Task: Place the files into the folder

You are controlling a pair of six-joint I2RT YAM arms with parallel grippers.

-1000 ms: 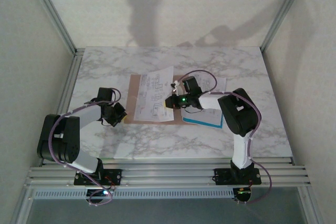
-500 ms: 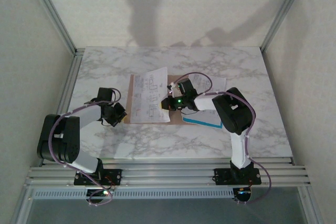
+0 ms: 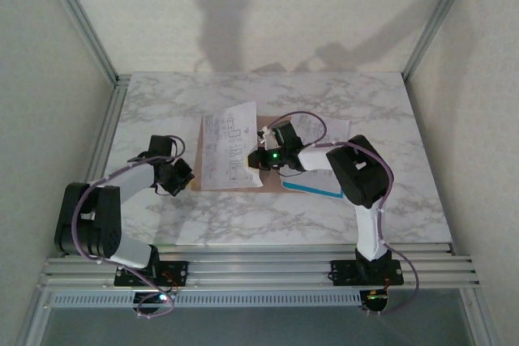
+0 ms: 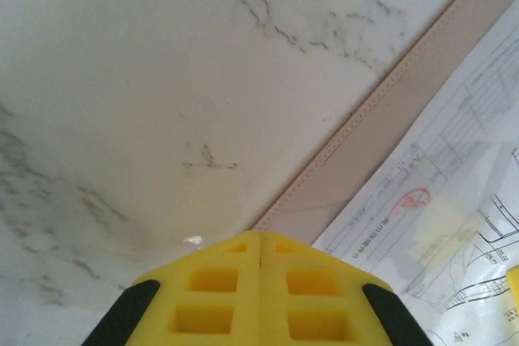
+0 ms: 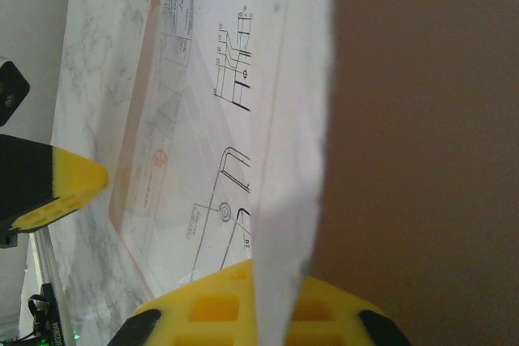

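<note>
The pinkish-brown folder [image 3: 268,123] lies open in the middle of the table, its stitched edge [image 4: 381,111] running across the left wrist view. A white printed sheet [image 3: 225,145] lies over the folder's left half, and my right gripper [image 3: 253,160] is shut on its right edge, which rises between the yellow pads [image 5: 280,200]. My left gripper [image 3: 183,176] is shut and empty, its pads [image 4: 261,237] resting at the folder's left edge beside the sheet [image 4: 454,216]. More sheets [image 3: 324,131], one with a blue edge strip [image 3: 312,190], lie under the right arm.
The marble table [image 3: 162,107] has bare room at the back, the left and the front. Metal frame posts [image 3: 81,22] stand at the back corners. The right arm's cable [image 3: 304,117] loops above the folder.
My right gripper has dragged the printed sheet leftward across the folder, so it now lies further left and more upright. The left gripper has barely moved.
</note>
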